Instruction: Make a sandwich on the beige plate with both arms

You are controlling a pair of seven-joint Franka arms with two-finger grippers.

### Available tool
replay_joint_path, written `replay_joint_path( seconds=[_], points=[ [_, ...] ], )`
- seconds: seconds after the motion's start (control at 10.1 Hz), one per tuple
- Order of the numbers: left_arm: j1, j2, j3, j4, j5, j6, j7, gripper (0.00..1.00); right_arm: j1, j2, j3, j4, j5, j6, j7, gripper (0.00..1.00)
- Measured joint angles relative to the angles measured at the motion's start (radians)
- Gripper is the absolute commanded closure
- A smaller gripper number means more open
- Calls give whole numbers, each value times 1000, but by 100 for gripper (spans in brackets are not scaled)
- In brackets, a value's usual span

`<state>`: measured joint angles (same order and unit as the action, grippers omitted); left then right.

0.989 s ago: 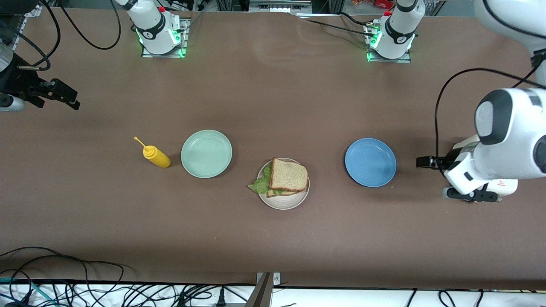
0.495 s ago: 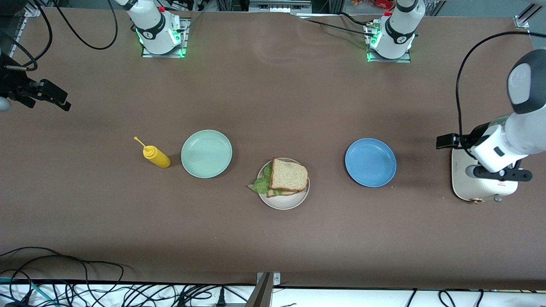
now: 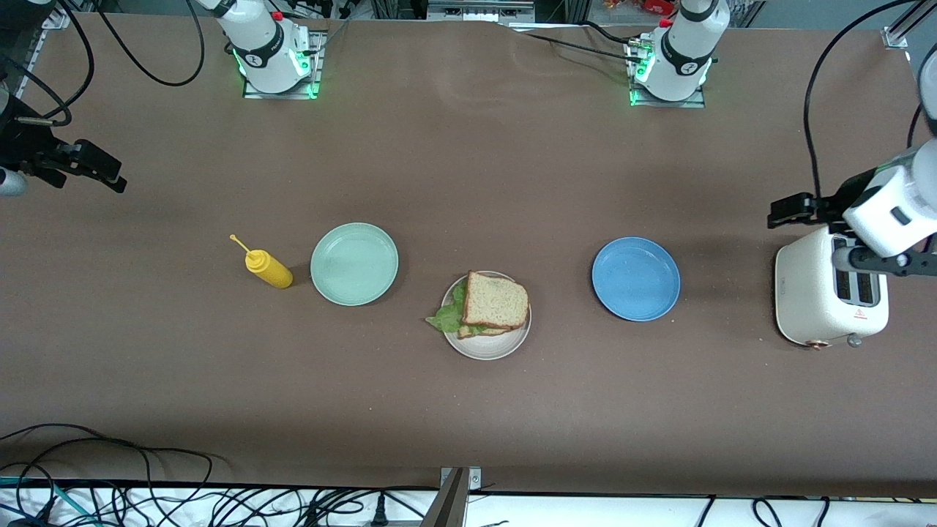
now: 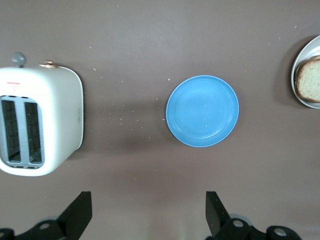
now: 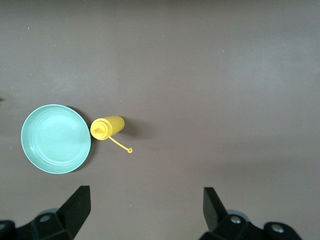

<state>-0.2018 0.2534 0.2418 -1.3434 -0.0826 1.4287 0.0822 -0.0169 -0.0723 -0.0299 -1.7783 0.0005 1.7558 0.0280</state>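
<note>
The sandwich [image 3: 495,300], two brown bread slices with green lettuce [image 3: 445,317] sticking out between them, lies on the beige plate [image 3: 489,350] at the table's middle. Its edge and the plate's rim [image 4: 295,75] show in the left wrist view [image 4: 310,80]. My left gripper [image 3: 789,210] is open and empty, up in the air by the toaster; its fingers [image 4: 80,214] stand wide apart around the gripper's middle [image 4: 148,215]. My right gripper [image 3: 102,170] is open and empty over the right arm's end of the table, also shown in its wrist view [image 5: 145,210].
A blue plate [image 3: 635,278] [image 4: 202,110] lies between the sandwich and a white toaster [image 3: 823,296] [image 4: 40,127]. A mint-green plate [image 3: 354,263] [image 5: 56,138] and a yellow squeeze bottle [image 3: 268,268] [image 5: 107,128] lie toward the right arm's end.
My left arm has lifted and drawn back toward its end of the table, uncovering the toaster. My right gripper has shifted slightly. The sandwich has not moved.
</note>
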Motion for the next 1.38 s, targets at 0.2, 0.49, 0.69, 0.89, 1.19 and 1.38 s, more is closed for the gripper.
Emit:
replay_joint_path(
  seconds=[0.2, 0.49, 0.69, 0.89, 1.19, 1.38],
  points=[
    [10, -52, -3, -2, 12, -7, -16, 0, 1, 0, 0, 1, 0, -2, 0, 0],
    [15, -118, -58, -64, 44, -21, -63, 0, 2, 0, 0, 2, 0, -3, 0, 0],
    [31, -132, -64, -114, 45, -18, -67, 0, 2, 0, 0, 2, 0, -4, 0, 0],
    [57, -145, -73, -127, 45, -9, -66, 0, 3, 0, 0, 3, 0, -4, 0, 0],
    [72, -173, -99, -140, 45, 3, -74, 0, 3, 0, 0, 3, 0, -5, 0, 0],
    [72, -200, -100, -152, 45, 2, -80, 0, 4, 0, 0, 3, 0, -5, 0, 0]
  ],
)
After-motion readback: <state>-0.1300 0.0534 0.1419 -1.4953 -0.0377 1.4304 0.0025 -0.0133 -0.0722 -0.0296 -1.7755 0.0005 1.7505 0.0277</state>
